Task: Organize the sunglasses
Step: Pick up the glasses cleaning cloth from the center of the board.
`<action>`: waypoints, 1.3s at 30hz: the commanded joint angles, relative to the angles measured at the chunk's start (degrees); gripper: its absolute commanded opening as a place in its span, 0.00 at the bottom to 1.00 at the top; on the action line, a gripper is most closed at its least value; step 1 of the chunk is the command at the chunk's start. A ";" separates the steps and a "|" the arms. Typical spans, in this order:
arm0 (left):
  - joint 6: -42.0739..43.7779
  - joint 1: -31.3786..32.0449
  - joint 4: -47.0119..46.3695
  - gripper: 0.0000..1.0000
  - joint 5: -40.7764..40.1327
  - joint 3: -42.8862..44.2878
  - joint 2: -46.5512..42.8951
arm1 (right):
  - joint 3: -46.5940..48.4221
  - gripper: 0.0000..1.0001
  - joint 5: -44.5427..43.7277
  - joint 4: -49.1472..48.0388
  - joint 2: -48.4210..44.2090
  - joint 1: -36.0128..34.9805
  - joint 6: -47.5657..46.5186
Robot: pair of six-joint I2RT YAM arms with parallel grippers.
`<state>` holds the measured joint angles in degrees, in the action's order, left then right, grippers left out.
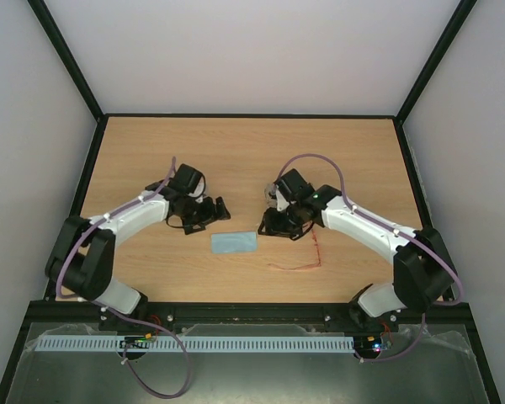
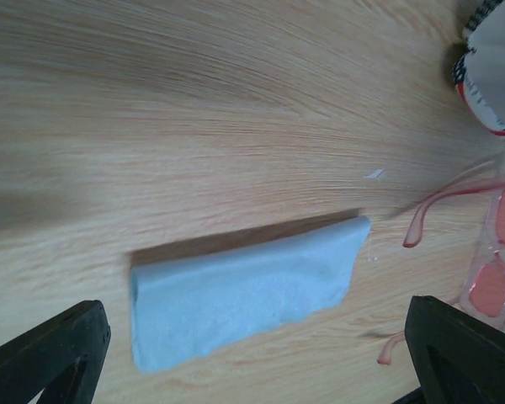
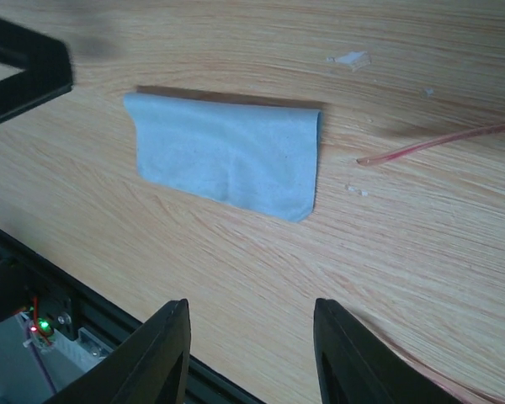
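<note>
The sunglasses, thin and reddish with pink lenses, lie unfolded on the table right of the folded light blue cloth. In the left wrist view the sunglasses are at the right edge and the cloth lies between my fingers. My left gripper is open and empty, just above and left of the cloth. My right gripper is open and empty, just right of the cloth. In the right wrist view the cloth lies ahead and one sunglasses arm runs off to the right.
A flag-patterned oval case shows at the top right of the left wrist view, beyond the sunglasses. A black frame rail runs along the table's near edge. Small white crumbs lie on the wood.
</note>
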<state>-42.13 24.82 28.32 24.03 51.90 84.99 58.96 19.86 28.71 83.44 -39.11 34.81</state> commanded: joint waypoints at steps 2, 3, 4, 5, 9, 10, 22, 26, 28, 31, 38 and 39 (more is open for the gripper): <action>3.79 4.02 -8.40 0.99 0.18 -0.15 4.93 | -1.56 0.43 -2.36 -2.66 -2.97 -0.76 -0.12; 3.28 4.47 -10.90 0.99 -0.22 -0.96 4.96 | -0.84 0.43 -2.86 -2.18 -2.78 -0.73 -0.89; 2.60 4.75 -12.65 0.99 -0.61 -1.93 4.80 | 0.30 0.44 -3.53 -1.20 -1.95 -0.74 -1.85; 1.67 4.94 -14.14 0.99 -1.20 -2.89 4.50 | 1.60 0.44 -3.82 -0.10 -0.71 -0.74 -2.84; -4.45 5.81 -17.77 0.99 -5.18 -7.84 0.05 | 5.66 0.44 -0.53 2.33 3.54 -0.77 -5.74; -6.07 6.40 -18.04 0.99 -6.53 -8.81 -2.01 | 6.29 0.44 0.61 2.46 4.11 -0.79 -6.10; -6.33 9.20 -8.95 0.99 -13.53 -2.29 -8.42 | 2.77 0.43 0.99 -0.97 3.39 -1.61 -5.41; -5.41 9.24 -2.58 0.99 -12.65 -3.20 -12.42 | 0.34 0.43 -3.03 -1.37 1.33 -6.86 0.90; -5.87 8.85 -1.87 0.99 -13.07 -6.23 -17.03 | -1.85 0.41 -6.01 -3.31 0.37 -9.32 4.63; -5.99 8.67 -1.25 0.99 -14.85 -9.87 -23.75 | -4.23 0.37 -10.42 -5.44 0.16 -11.38 6.98; -5.98 8.91 2.45 0.99 -14.81 -12.97 -32.73 | -4.89 0.34 -23.55 -3.58 3.35 -12.89 8.87; -6.23 9.01 3.07 0.99 -15.30 -13.37 -33.80 | -4.72 0.34 -24.93 -3.69 4.20 -12.84 8.85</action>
<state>-48.64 33.74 27.24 9.96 39.90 54.15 54.65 3.95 23.94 85.14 -51.75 41.65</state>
